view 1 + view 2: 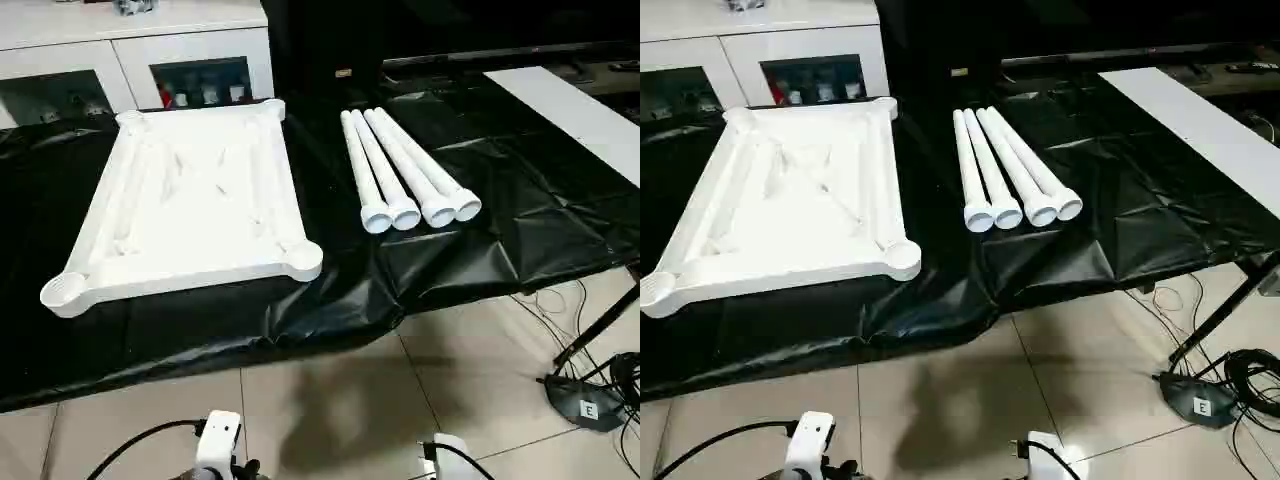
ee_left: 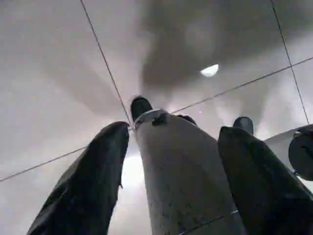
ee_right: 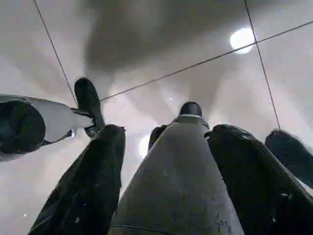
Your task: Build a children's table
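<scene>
Legs [image 1: 405,170] are lying beside the upturned tabletop [image 1: 190,200], looking light, stiff and slick, best gripped mid-shaft, while both grippers [image 2: 168,147] [image 3: 164,152] are hanging apart, empty.

On the sheet [image 1: 470,250] in front of you, the tabletop [image 1: 190,200] lies to the left, underside up. The four legs [image 1: 405,170] lie side by side to its right. A cabinet [image 1: 130,50] stands behind the tabletop; a board [image 1: 570,110] lies far right.
</scene>
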